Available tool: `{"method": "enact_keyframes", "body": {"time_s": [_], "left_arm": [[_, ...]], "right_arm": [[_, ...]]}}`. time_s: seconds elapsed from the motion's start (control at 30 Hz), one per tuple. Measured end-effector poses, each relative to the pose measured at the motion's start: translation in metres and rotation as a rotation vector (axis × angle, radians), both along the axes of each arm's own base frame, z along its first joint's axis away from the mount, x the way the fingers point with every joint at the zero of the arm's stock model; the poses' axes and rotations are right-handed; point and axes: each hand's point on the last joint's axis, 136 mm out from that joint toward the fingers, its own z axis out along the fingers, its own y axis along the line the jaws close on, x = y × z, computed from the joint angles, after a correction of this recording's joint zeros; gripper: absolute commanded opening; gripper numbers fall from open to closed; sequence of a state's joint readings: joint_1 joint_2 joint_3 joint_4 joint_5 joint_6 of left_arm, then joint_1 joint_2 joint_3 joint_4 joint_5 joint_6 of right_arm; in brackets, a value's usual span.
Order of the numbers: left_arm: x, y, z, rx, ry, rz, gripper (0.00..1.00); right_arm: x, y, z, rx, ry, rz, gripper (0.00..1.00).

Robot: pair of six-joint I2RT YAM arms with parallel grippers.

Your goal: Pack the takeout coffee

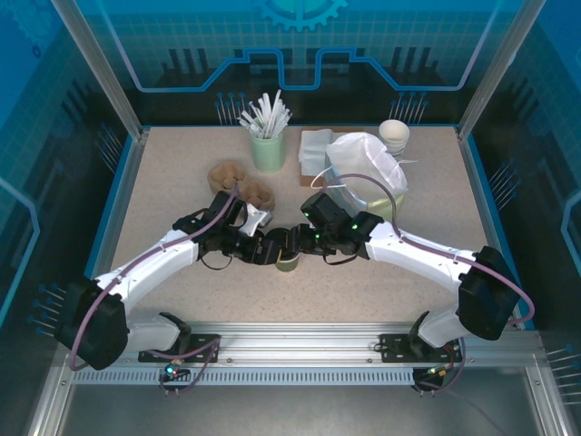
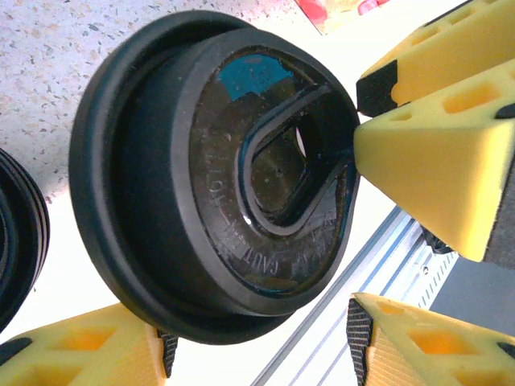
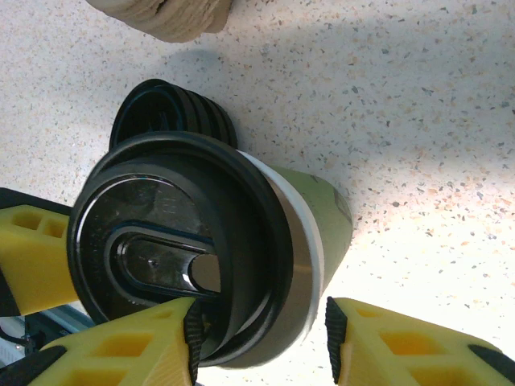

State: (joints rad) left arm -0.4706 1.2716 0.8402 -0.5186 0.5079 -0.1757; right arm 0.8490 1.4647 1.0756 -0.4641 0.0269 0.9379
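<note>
Here the takeout coffee (image 3: 217, 257) stands upright, lid up, left gripper (image 2: 259, 334) and right gripper (image 3: 261, 326) half-open around it.

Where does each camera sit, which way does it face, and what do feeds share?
Top external: above and behind the bases, looking down on the table; left arm and right arm meet at the takeout coffee.
Left wrist: faces the black lid's top; own yellow fingers at the bottom.
Right wrist: looks along the lid and green cup side; own fingers below.
All share the coffee's lid.
</note>
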Motion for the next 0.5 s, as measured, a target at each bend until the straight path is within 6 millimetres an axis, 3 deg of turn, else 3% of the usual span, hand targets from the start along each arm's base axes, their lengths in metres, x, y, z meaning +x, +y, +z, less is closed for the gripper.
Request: {"method": "enact_keyframes", "body": {"time_s": [0.5], "left_arm": [[0.0010,0.0015,0.0043,0.046,-0.030,-0.044,0.61]], "right_arm": [[-0.0018,-0.0037,0.0019,-0.008,0.000,-0.003,0.49]]}}
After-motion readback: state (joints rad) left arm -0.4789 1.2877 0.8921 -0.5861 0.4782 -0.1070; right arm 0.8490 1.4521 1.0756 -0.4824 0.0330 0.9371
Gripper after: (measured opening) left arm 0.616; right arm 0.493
